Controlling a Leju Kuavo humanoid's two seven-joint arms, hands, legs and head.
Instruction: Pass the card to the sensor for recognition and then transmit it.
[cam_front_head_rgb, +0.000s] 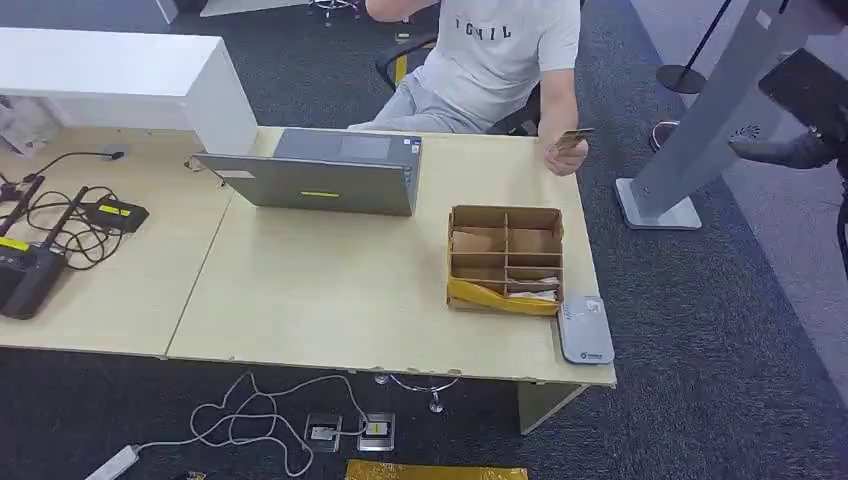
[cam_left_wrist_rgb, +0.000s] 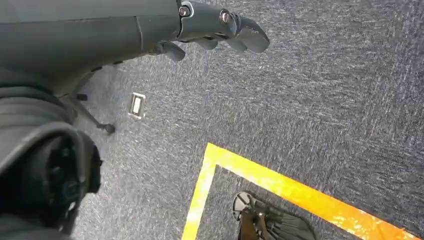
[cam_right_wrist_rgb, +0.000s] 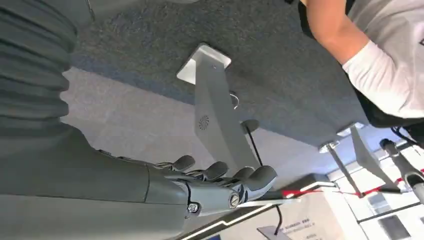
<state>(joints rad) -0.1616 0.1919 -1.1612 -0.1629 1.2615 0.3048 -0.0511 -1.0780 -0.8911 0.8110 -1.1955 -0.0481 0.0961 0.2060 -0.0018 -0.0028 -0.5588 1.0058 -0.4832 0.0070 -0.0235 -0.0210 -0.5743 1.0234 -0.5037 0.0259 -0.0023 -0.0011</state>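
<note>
A person seated at the table's far side holds a gold card (cam_front_head_rgb: 571, 139) up in one hand, above the far right corner. The sensor (cam_front_head_rgb: 585, 331), a flat grey reader, lies at the table's near right corner. My right hand (cam_front_head_rgb: 792, 151) is raised out past the table's right end, well apart from the card; in the right wrist view this hand (cam_right_wrist_rgb: 220, 184) has its fingers stretched out and nothing in them. In the left wrist view, my left hand (cam_left_wrist_rgb: 220, 27) hangs over the carpet, fingers apart and empty.
A cardboard divider box (cam_front_head_rgb: 505, 258) stands just behind the sensor. A grey laptop (cam_front_head_rgb: 322, 174) sits mid-table, and a black router (cam_front_head_rgb: 28, 272) with cables is at the left. A grey stand (cam_front_head_rgb: 690, 130) rises from the floor on the right. Yellow floor tape (cam_left_wrist_rgb: 280, 182) lies below my left hand.
</note>
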